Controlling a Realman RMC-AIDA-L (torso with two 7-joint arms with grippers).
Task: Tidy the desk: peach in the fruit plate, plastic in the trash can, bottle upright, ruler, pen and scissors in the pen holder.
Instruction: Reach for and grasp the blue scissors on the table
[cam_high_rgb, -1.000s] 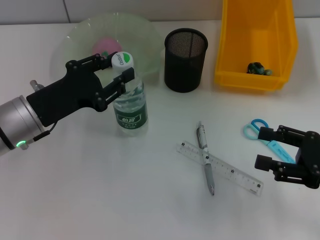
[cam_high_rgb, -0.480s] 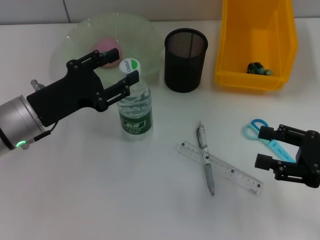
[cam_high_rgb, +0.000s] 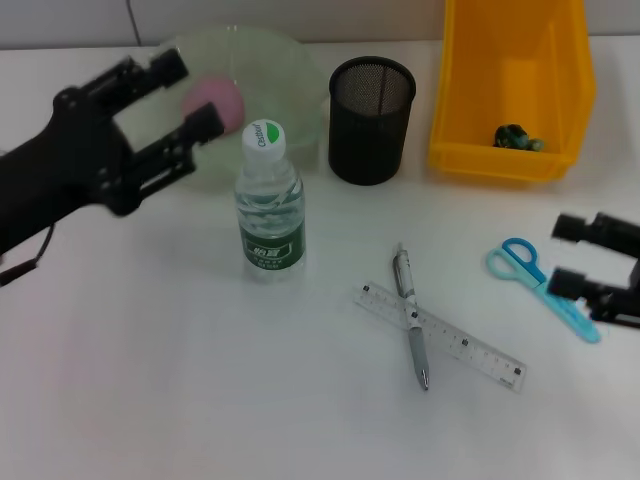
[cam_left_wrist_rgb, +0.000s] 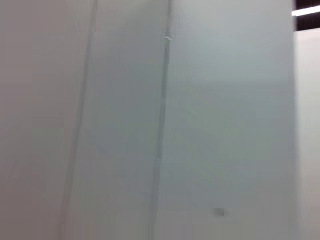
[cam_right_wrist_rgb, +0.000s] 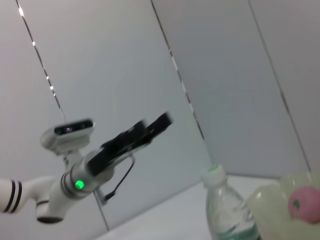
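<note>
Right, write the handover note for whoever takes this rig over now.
Left gripper: open, empty, raised left of the bottle.
Right gripper: open, empty, beside the scissors at the table's right edge.
Done: bottle upright; peach in the fruit plate; plastic in the yellow bin.
Left: pen, ruler lying across it, and scissors all still go into the black mesh pen holder, which looks empty.
</note>
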